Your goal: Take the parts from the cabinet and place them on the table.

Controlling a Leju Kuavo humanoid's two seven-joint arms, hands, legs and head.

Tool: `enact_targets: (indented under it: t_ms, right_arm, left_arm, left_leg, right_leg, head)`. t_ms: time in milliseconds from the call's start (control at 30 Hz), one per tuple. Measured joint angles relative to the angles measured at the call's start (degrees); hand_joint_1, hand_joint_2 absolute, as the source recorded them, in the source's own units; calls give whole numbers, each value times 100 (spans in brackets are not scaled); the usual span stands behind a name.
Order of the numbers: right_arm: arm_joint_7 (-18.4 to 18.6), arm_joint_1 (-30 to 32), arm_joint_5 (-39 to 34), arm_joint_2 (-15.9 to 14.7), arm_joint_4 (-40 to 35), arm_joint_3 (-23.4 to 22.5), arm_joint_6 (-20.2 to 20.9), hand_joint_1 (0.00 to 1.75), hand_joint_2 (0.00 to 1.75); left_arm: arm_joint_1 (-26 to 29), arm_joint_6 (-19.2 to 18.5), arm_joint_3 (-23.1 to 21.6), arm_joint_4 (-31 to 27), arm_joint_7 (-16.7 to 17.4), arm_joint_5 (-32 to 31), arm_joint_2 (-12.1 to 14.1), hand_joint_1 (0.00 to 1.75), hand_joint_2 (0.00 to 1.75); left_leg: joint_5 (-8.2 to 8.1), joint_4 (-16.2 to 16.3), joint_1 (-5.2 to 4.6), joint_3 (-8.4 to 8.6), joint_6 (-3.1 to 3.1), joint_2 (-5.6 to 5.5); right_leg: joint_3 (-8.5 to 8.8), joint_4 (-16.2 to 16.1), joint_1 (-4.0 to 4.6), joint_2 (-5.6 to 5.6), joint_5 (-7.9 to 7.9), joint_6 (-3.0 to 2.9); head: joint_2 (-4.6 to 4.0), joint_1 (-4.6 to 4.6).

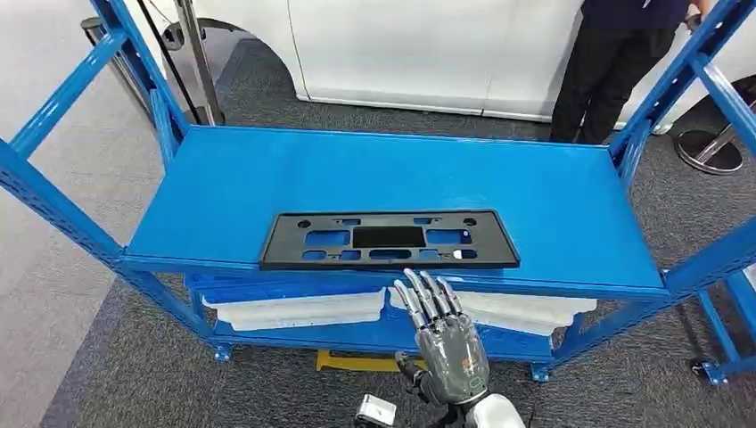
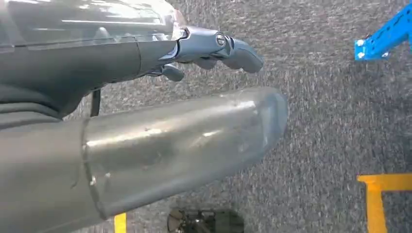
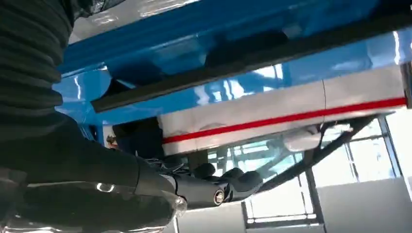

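From my remote seat, the head view looks down on a blue metal cabinet (image 1: 223, 178) with open shelves, and I place everything against it. On the cabinet's left side, angled blue uprights rise past grey carpet. My left hand (image 2: 214, 48) appears in its wrist view hanging over grey carpet, holding nothing; its fingers look loosely curled, and I cannot tell whether it is open or closed. A corner of the blue cabinet frame sits at that picture's edge, with yellow floor tape (image 2: 379, 194) nearby.

On the cabinet's top shelf, near its front edge and about centred, lies the part: a flat black rectangular plate (image 1: 390, 239) with cut-out slots. Just in front of the shelf edge, below the plate, my right hand (image 1: 441, 334) is raised, fingers straight and apart, holding nothing and not touching the plate. On the lower shelf sit white trays (image 1: 299, 309). Behind the cabinet's right end stands a person in dark clothes (image 1: 615, 62) beside a white car body (image 1: 401, 45).
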Motion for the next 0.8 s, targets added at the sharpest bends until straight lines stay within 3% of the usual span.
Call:
enact_targets:
  t_ms: [67, 100, 133, 167, 233, 267, 300, 333, 400, 433, 467, 500, 533, 600, 633, 667, 733, 800]
  right_arm:
    - [61, -140, 116, 41, 131, 22, 18, 0, 175]
    - [85, -224, 151, 64, 193, 37, 18, 0, 175]
    - [92, -314, 182, 90, 270, 61, 18, 0, 175]
    - [98, -387, 204, 127, 333, 96, 18, 0, 175]
    - [114, -527, 215, 184, 499, 140, 38, 0, 175]
    - [129, -593, 217, 214, 558, 151, 48, 0, 175]
    - [153, -649, 217, 262, 612, 175, 59, 0, 175]
    - [162, -723, 217, 295, 659, 188, 68, 0, 175]
    - [168, -822, 199, 348, 763, 214, 127, 0, 175]
    - [177, -841, 190, 354, 812, 221, 138, 0, 175]
    - [186, -851, 186, 356, 862, 234, 164, 0, 175]
    - [195, -864, 186, 356, 908, 247, 188, 0, 175]
    - [197, -887, 186, 359, 956, 267, 215, 0, 175]
    - [203, -942, 182, 374, 1024, 282, 228, 0, 175]
    - [208, -973, 171, 383, 1069, 282, 247, 0, 175]
    - [217, -1007, 153, 389, 1094, 289, 269, 0, 175]
    - [216, -1030, 145, 391, 1137, 299, 304, 0, 175]
    - [219, -1071, 136, 394, 1152, 313, 326, 0, 175]
  left_arm:
    - [-38, -41, 29, 0, -22, -42, 0, 0, 0]
    - [-49, -101, 35, 0, -53, -55, 0, 0, 0]
    - [-67, -184, 39, 2, -81, -59, -9, 0, 0]
    - [-81, -287, 55, 2, -105, -59, 2, 0, 0]
    - [-97, -400, 101, 2, -125, -99, 13, 0, 0]
    - [-121, -424, 114, 0, -125, -112, 28, 0, 0]
    - [-123, -429, 120, 2, -127, -133, 33, 0, 0]
    - [-136, -433, 123, 2, -129, -160, 37, 0, 0]
    - [-139, -433, 140, 2, -129, -177, 70, 0, 0]
    - [-137, -429, 149, 2, -129, -210, 72, 0, 0]
    - [-131, -420, 162, 2, -123, -228, 74, 0, 0]
    - [-128, -411, 179, 2, -112, -267, 77, 0, 0]
    - [-129, -402, 192, 2, -105, -282, 79, 0, 0]
    - [-134, -402, 216, 2, -94, -321, 94, 0, 0]
    - [-134, -405, 230, 4, -79, -337, 96, 0, 0]
    - [-147, -407, 236, 4, -79, -343, 96, 0, 0]
    - [-156, -407, 258, 4, -66, -376, 105, 0, 0]
    - [-147, -407, 276, 4, -64, -396, 107, 0, 0]
  left_leg:
    - [-8, 11, -23, 19, -2, -23]
    - [-13, 13, -25, 23, -10, -25]
    - [-36, 28, -66, -4, -45, -22]
    - [-35, 30, -47, -23, -71, -22]
    - [-63, 6, -17, -19, -145, -15]
    - [-92, 5, -48, 12, -188, -6]
    - [-107, 108, -10, -16, -210, -8]
    - [-237, 364, 0, -140, -252, -1]
    - [-637, 1274, 26, -642, -325, -1]
    - [-752, 1703, 30, -907, -350, 0]
    - [-716, 1882, 40, -1056, -367, 1]
    - [-535, 1775, 49, -1067, -374, 2]
    - [-210, 1386, 59, -931, -373, 4]
    - [420, 322, 68, -509, -348, 27]
    - [282, 265, 23, -425, -316, 30]
    - [233, 110, 4, -358, -244, 21]
    - [184, 118, -1, -375, -157, 19]
    - [151, 22, 40, -221, -70, -2]
  right_leg:
    - [487, -1010, 12, 8, 560, -81]
    - [695, -1471, 37, 20, 694, -137]
    - [737, -1582, 59, 16, 607, -160]
    - [724, -1594, 61, 15, 623, -148]
    - [717, -1604, 96, 26, 594, -190]
    - [750, -1659, 40, 38, 614, -222]
    - [807, -1700, 24, 24, 625, -241]
    - [841, -1708, 18, 12, 603, -285]
    - [894, -1707, 23, -3, 559, -308]
    - [923, -1704, 24, -6, 526, -307]
    - [964, -1703, 21, -7, 497, -297]
    - [1017, -1703, 18, -6, 456, -286]
    - [1091, -1703, 12, -4, 402, -273]
    - [1255, -1702, 3, -3, 280, -227]
    - [1268, -1715, 35, -2, 233, -179]
    - [1262, -1701, 38, 15, 217, -142]
    - [1309, -1725, 37, 4, 226, -88]
    - [1232, -1487, 21, 8, 272, -8]
  head:
    - [0, 2]
    - [0, 0]
    - [0, 0]
    - [0, 0]
    - [0, -2]
    - [0, 0]
    - [0, 0]
    - [0, 0]
    - [0, -2]
    - [0, 0]
    - [0, -2]
    - [0, -2]
    - [0, -2]
    - [0, -2]
    - [0, 2]
    - [0, -2]
    - [0, -2]
    - [0, -2]
